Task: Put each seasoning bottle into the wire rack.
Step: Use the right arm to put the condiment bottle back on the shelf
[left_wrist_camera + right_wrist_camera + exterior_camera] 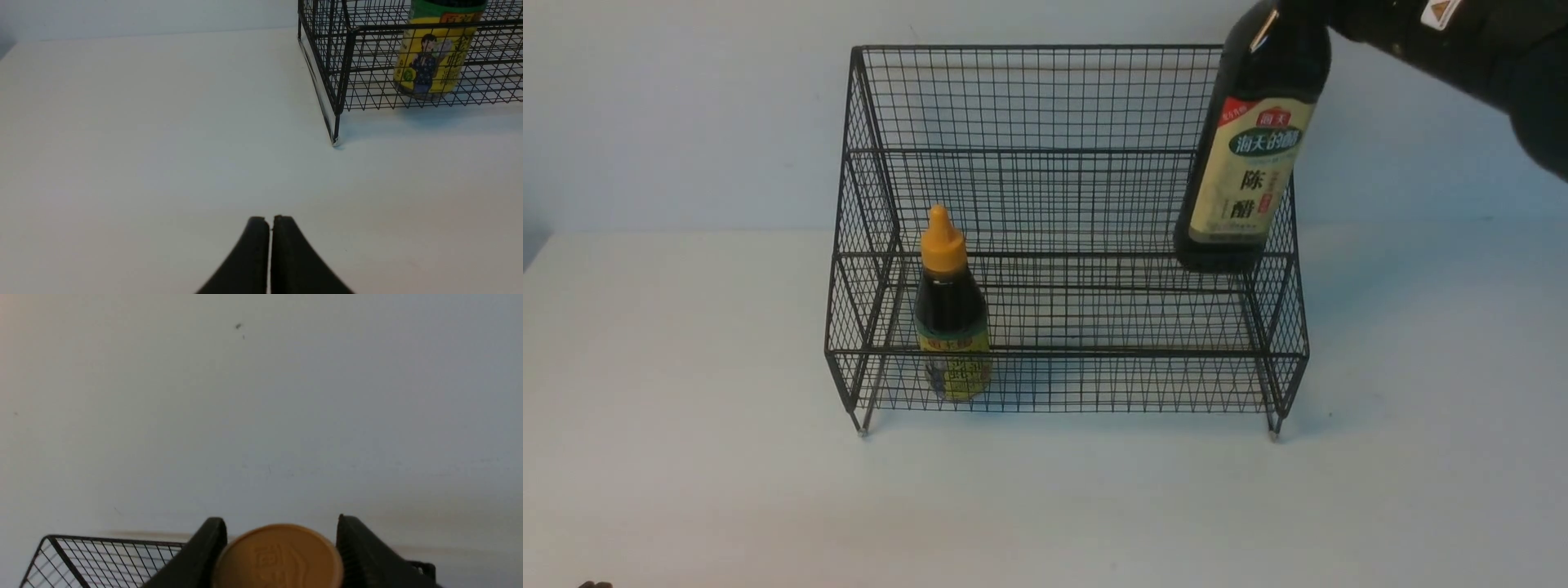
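The wire rack (1045, 47) stands at the middle of the white table. The small squeeze bottle (952, 318) with the orange pointed cap stands upright in the lower tier near the rack's left end. It also shows in the left wrist view (433, 65), behind the rack's front mesh (339, 81). My right gripper (280, 517) is shut on the tall bottle (1245, 171) just below its tan cap (278, 557). The bottle hangs slightly tilted at the rack's right end, its base about level with the upper tier. I cannot tell whether it touches. My left gripper (269, 218) is shut and empty, low over the table left of the rack.
The white table (686, 449) extends on both sides and in front of the rack. A pale wall stands close behind the rack. The rack's top corner (102, 559) shows left of the right gripper in the right wrist view.
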Controlling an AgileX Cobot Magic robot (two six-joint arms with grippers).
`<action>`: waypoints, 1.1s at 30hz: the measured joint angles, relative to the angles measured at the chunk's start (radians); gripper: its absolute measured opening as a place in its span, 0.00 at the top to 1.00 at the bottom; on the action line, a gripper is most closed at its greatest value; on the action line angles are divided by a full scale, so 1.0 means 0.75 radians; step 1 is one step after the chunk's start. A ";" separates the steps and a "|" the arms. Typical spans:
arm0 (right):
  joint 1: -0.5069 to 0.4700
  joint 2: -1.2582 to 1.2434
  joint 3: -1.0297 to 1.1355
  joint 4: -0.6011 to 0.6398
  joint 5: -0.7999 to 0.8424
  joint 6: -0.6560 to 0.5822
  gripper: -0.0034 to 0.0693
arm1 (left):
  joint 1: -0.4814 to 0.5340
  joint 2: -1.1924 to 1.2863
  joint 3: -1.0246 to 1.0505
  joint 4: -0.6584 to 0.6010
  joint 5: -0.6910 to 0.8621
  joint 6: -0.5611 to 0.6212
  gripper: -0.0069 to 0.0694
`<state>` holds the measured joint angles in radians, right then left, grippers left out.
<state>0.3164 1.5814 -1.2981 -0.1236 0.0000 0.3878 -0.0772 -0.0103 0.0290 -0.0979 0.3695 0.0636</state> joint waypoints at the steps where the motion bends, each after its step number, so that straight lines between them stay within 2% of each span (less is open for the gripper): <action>1: 0.000 0.000 0.000 0.000 0.000 0.000 0.51 | 0.000 0.000 0.000 0.000 0.000 0.000 0.92; 8: 0.024 0.032 0.000 -0.077 0.127 0.001 0.51 | 0.000 0.000 0.000 0.000 0.000 0.000 0.92; 16: 0.078 0.094 0.000 -0.118 0.134 0.004 0.51 | 0.000 0.000 0.000 0.000 0.000 0.000 0.92; 27: 0.086 0.119 0.000 -0.119 0.156 0.004 0.51 | 0.000 0.000 0.000 0.000 0.000 0.000 0.92; 29: 0.086 0.119 -0.001 -0.118 0.163 0.008 0.48 | 0.000 0.000 0.000 0.000 0.000 0.000 0.92; 33: 0.090 0.092 -0.007 -0.117 0.166 0.035 0.36 | 0.000 0.000 0.000 0.000 0.000 0.000 0.92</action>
<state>0.3841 1.6506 -1.3037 -0.2114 0.1244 0.4144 -0.0772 -0.0103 0.0290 -0.0979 0.3695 0.0636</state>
